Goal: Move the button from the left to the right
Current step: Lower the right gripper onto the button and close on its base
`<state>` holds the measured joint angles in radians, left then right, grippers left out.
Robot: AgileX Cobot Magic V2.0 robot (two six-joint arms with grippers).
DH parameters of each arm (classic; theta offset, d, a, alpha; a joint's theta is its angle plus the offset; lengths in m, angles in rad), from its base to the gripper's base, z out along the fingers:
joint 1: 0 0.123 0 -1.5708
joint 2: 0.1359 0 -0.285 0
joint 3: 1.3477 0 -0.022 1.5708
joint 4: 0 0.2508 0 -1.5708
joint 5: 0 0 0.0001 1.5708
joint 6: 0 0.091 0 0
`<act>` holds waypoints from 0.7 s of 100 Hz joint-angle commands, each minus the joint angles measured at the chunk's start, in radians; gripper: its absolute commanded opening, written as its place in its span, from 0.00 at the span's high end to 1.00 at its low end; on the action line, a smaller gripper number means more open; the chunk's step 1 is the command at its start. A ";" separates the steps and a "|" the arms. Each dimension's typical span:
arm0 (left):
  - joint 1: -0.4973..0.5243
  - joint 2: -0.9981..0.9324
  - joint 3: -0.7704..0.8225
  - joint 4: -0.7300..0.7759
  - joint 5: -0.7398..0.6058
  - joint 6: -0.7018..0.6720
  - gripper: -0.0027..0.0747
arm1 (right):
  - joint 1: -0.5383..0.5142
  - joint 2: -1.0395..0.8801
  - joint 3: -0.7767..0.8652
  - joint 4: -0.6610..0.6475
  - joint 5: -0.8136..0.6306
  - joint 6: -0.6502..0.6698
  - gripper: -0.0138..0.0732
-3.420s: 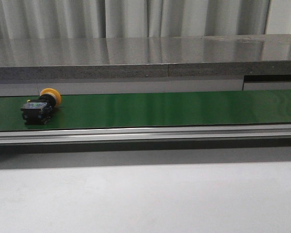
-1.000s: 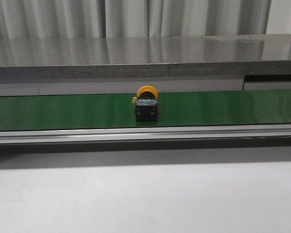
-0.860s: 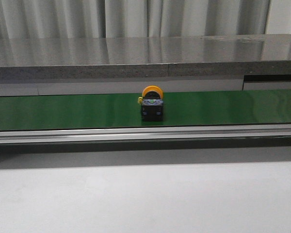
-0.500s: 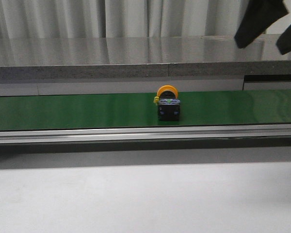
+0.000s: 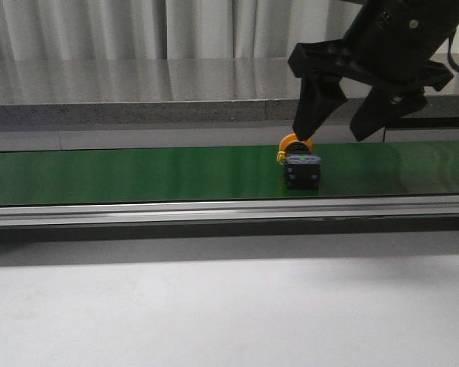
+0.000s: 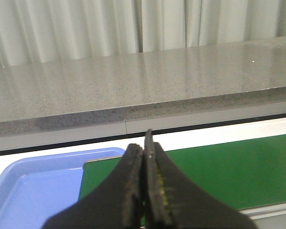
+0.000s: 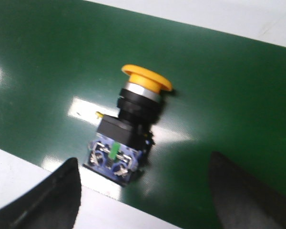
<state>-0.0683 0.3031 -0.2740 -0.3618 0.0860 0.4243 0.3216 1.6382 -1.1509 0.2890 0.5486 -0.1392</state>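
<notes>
A glossy green belt crossed the frame's middle. The matte black right gripper hung at upper right, spread wide, empty. The button, rounded yellow-orange cap on boxy black body, lay right of centre. The left gripper was pressed closed.

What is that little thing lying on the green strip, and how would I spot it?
Look along the long green belt below the grey stone ledge, to just under the black right gripper hanging open above it. There lies the button, a black boxy body with a round yellow-orange cap. It is the only object on the belt.
</notes>
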 commanded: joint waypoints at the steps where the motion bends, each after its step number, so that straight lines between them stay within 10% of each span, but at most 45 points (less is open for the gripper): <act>1: -0.010 0.006 -0.027 -0.011 -0.074 -0.004 0.99 | 0.005 -0.017 -0.037 -0.003 -0.063 -0.013 0.20; 70: -0.010 0.006 -0.027 -0.011 -0.074 -0.004 0.99 | 0.003 0.074 -0.037 -0.033 -0.075 -0.009 0.49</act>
<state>-0.0683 0.3031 -0.2740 -0.3618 0.0860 0.4243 0.3256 1.7297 -1.1659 0.2523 0.4925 -0.1408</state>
